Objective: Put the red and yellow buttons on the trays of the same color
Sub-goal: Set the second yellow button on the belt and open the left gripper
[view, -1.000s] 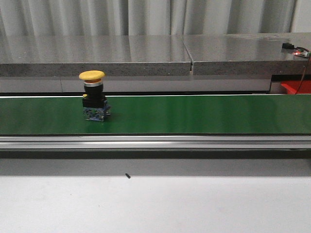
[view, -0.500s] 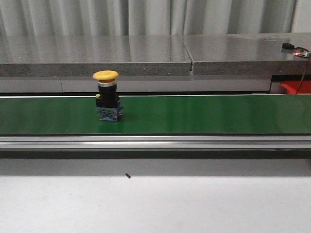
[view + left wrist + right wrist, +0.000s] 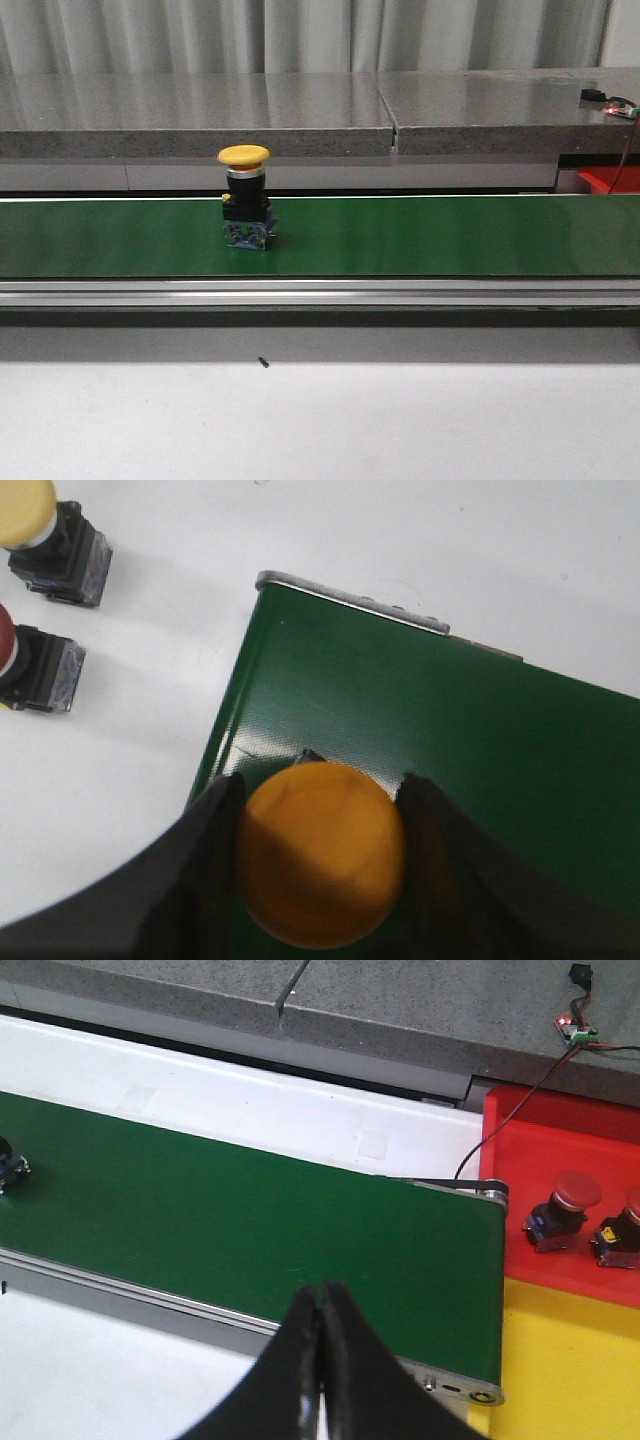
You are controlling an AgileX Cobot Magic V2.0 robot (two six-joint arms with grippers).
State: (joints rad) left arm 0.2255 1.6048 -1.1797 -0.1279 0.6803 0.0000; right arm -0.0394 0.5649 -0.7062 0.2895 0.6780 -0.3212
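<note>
Right gripper (image 3: 320, 1295) hangs with its fingers pressed together and nothing between them, above the near rail of the green belt (image 3: 450, 235) close to that belt's right end. Beside that end lie the red tray (image 3: 560, 1155) and, nearer the robot, the yellow tray (image 3: 570, 1370); two red buttons (image 3: 563, 1210) already stand in the red one. The yellow button on the belt (image 3: 246, 200) stands upright left of centre in the front view, its blue block on the belt, its black stem vertical and its cap on top. In the right wrist view only its edge shows, at the far end of the visible belt, so it is well apart from the right gripper and lies off to that arm's left along the belt's length. By position the left gripper (image 3: 322, 780) is the nearer of the two, but it is taken: its fingers clasp the cap of a held yellow button (image 3: 320, 855) over the belt's left end. The pick therefore looks to fall to the right arm, which would have to open its fingers first and meet the button from above, jaws either side of the upright stem or cap, then carry it a short way to the yellow tray.
</note>
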